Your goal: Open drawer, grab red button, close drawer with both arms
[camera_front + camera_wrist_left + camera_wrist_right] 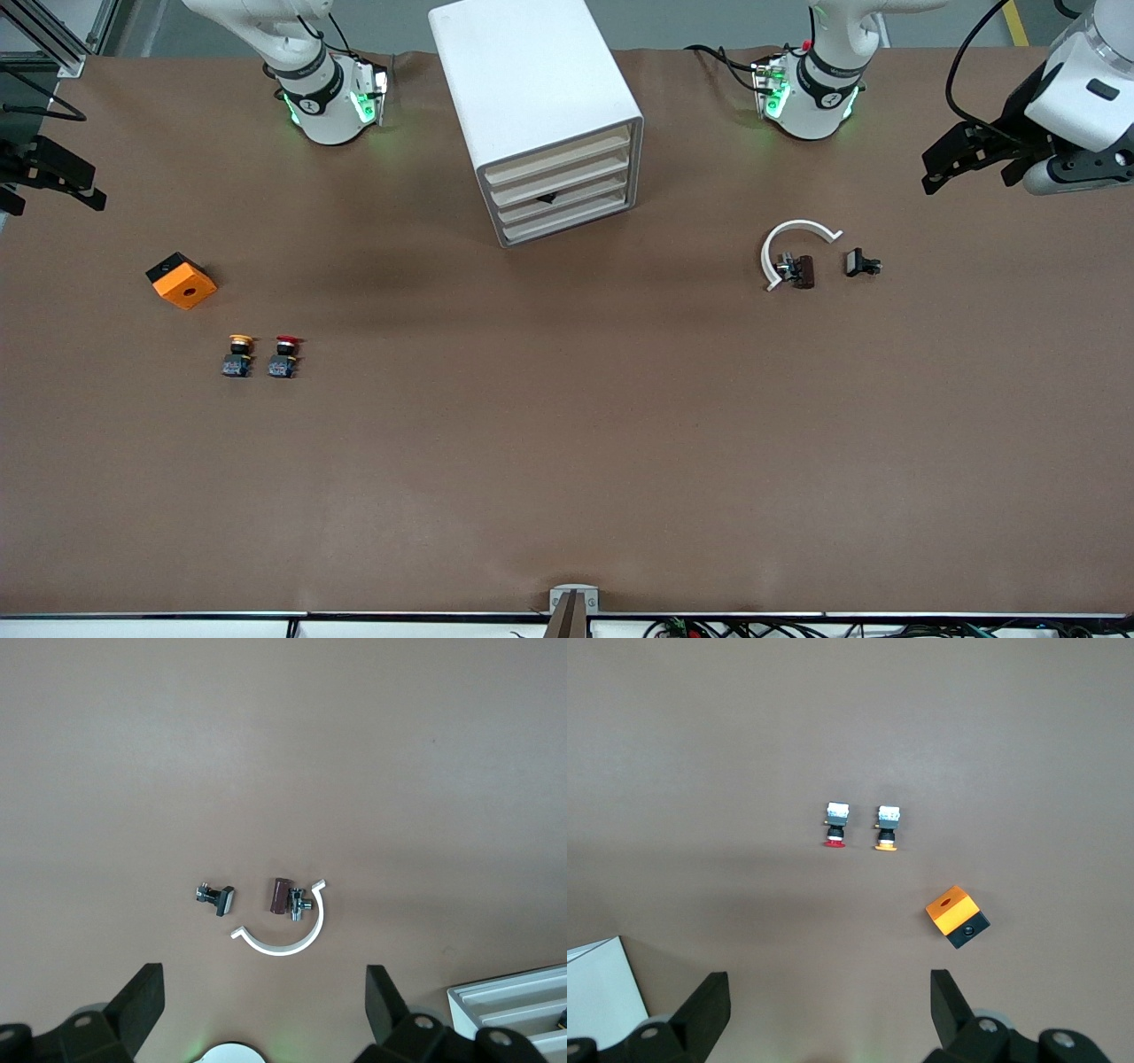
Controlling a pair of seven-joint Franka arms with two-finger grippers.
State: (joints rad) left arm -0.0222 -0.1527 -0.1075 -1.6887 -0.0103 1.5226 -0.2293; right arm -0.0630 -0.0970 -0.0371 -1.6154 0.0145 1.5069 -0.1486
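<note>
Front view — one red button (284, 355), one yellow-capped button (237, 355), four shut drawers (562, 192).

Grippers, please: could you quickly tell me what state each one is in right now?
Left gripper: open, holding nothing, above the table.
Right gripper: open, holding nothing, above the table.

button (285, 355) beside second button (237, 355), drawer (562, 197) in cabinet (532, 97)

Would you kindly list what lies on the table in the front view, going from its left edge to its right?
Orange cube → yellow-capped button → red-capped button → white cabinet → white curved piece → small black part.
</note>
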